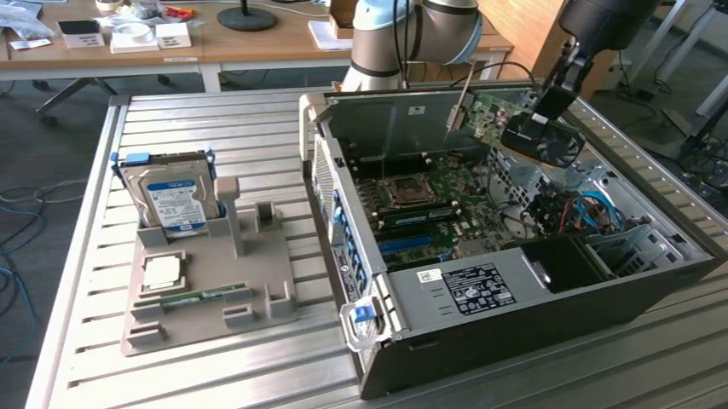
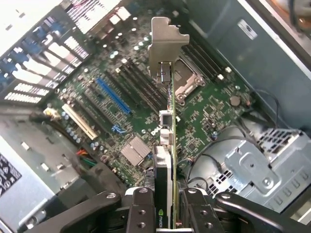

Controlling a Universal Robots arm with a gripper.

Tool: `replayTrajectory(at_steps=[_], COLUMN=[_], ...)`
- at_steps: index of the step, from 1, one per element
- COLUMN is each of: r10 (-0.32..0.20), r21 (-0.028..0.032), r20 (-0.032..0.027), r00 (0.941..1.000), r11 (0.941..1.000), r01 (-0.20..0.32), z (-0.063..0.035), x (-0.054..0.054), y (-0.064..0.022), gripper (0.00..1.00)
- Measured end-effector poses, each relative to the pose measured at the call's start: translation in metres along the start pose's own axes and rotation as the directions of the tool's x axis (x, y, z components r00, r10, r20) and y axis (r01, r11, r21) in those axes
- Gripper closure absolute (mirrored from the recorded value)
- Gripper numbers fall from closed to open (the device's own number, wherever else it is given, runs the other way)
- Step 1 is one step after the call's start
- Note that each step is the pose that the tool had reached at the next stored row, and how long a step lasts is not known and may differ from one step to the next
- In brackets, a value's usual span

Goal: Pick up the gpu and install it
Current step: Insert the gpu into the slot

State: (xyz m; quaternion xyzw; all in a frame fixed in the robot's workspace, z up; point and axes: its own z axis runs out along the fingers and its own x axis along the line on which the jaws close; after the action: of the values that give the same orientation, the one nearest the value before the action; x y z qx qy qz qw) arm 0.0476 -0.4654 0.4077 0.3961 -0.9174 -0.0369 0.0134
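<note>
now fingers (image 2: 141,213) clamp gpu (image 2: 167,48) over mobo (image 2: 209,109), open case (image 1: 489,341)

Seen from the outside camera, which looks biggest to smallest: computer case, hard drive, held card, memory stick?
1. computer case
2. hard drive and gpu: these look about alike, and the gpu hangs farther back, so unranked
3. memory stick

**Legible markings in the scene**

Wrist view: white lettering (image 2: 161,218) along the dark face of the gpu (image 2: 167,121) reads "NVIDIA", its lower end cut by the picture's edge. Exterior view: the blue-white label (image 1: 180,209) on the hard drive (image 1: 169,175) carries print that cannot be read. The black label (image 1: 478,288) inside the case (image 1: 455,345) and the white sticker (image 1: 428,275) just beside it also bear print, none of it readable.
</note>
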Motion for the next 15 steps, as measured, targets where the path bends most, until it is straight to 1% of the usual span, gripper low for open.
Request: replayTrajectory(at_steps=[2,4,6,8,10,12,15], r10=[-0.036,-0.071,-0.106,-0.143,-0.178,-0.214,-0.267], r21=[-0.0002,-0.0005,-0.001,-0.0015,-0.0022,-0.0029,-0.0043], r20=[-0.0028,-0.0055,-0.0082,-0.011,-0.0137,-0.0164,-0.0204], r00=[0.9993,0.9974,0.9943,0.9897,0.9838,0.9768,0.9635], r11=[0.9993,0.9975,0.9943,0.9897,0.9839,0.9769,0.9637], r01=[0.036,0.071,0.106,0.143,0.178,0.214,0.267], z=[0.0,0.0001,0.0001,0.0001,0.0002,0.0002,0.0003], x=[0.0,0.0,0.0,0.0,0.0,0.0,0.0], y=[0.0,0.0,0.0,0.0,0.0,0.0,0.0], gripper=[0.73,0.73,0.73,0.73,0.73,0.73,0.73])
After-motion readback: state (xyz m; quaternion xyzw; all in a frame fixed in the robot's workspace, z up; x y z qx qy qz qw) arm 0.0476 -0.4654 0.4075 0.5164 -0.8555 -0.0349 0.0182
